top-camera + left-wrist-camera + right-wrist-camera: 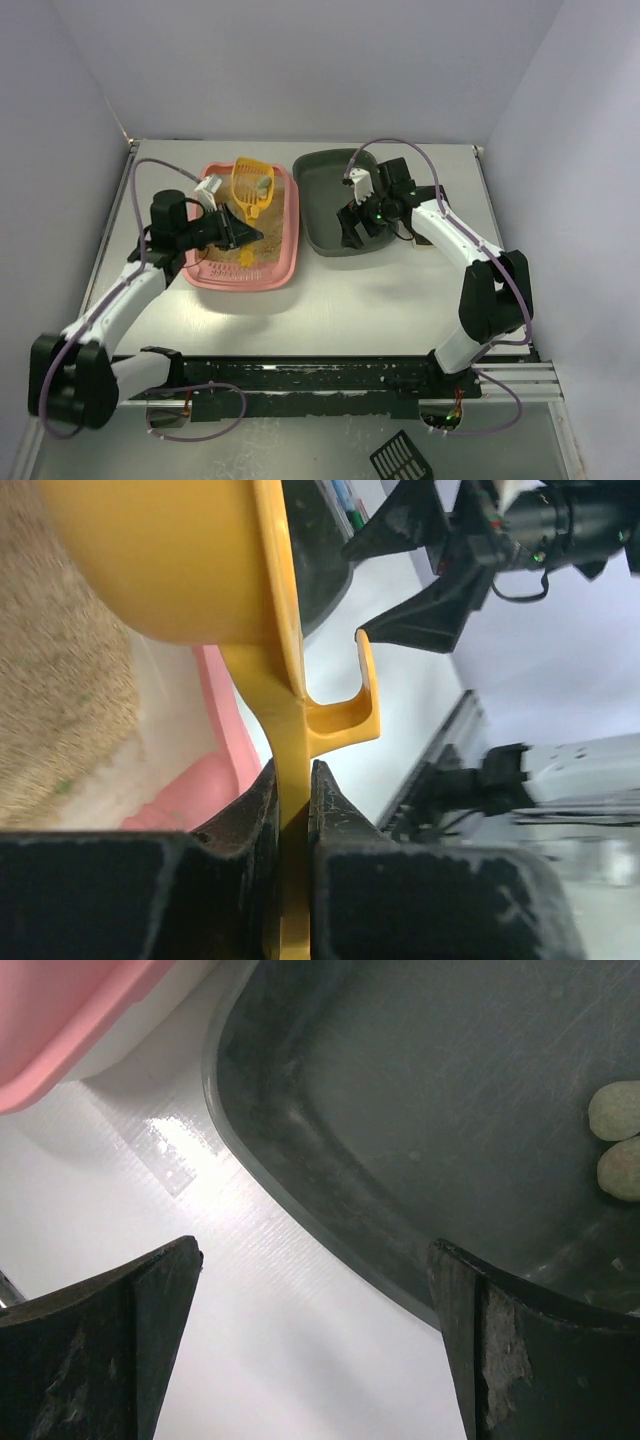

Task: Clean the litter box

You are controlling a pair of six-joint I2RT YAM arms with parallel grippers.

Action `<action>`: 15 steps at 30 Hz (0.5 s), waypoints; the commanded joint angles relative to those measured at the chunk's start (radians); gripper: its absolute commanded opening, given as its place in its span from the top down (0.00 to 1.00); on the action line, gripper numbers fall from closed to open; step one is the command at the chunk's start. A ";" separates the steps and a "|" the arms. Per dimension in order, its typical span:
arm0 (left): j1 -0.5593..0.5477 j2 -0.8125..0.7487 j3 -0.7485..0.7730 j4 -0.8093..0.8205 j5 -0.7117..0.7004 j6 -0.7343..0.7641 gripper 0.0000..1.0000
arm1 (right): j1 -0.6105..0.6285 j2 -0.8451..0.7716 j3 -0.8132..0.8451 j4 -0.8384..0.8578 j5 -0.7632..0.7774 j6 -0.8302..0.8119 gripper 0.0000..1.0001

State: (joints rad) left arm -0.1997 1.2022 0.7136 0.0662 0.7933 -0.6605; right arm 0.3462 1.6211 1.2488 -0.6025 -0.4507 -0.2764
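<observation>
One clump point(262, 185) aboard: hold the yellow scoop point(245, 175) level in the left claw point(293, 785) pinching its handle point(287, 725), carry from litter box point(290, 235) to grey tray point(325, 180), avoiding the spread right claw point(312, 1255).

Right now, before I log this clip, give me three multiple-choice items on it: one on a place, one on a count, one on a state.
1. The head of the yellow scoop is:
A. over the litter box
B. flat on the tabletop
C. against the back wall

2. Number of pale clumps lying in the grey tray, in the right wrist view:
A. none
B. two
C. five

3. The right tool is:
A. shut on the scoop
B. open, holding nothing
C. shut on the tray's rim

Key:
1 A, the top view shows it above that pink tray.
2 B, two lie close together at the right edge.
3 B, its fingers stand wide apart and grip nothing.
</observation>
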 commanded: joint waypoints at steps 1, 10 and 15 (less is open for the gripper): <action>-0.012 -0.203 -0.019 -0.073 -0.131 0.352 0.93 | -0.006 -0.032 -0.009 0.015 0.010 -0.004 0.03; -0.010 -0.262 -0.086 0.082 -0.070 0.240 0.93 | -0.006 -0.030 -0.009 0.016 0.007 -0.003 0.03; -0.009 -0.250 -0.184 0.379 -0.022 -0.033 0.93 | -0.006 -0.034 -0.009 0.014 0.010 -0.002 0.03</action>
State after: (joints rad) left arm -0.2066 0.9573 0.5823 0.1734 0.7147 -0.4915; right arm 0.3462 1.6184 1.2488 -0.6025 -0.4480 -0.2764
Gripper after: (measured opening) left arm 0.167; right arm 0.969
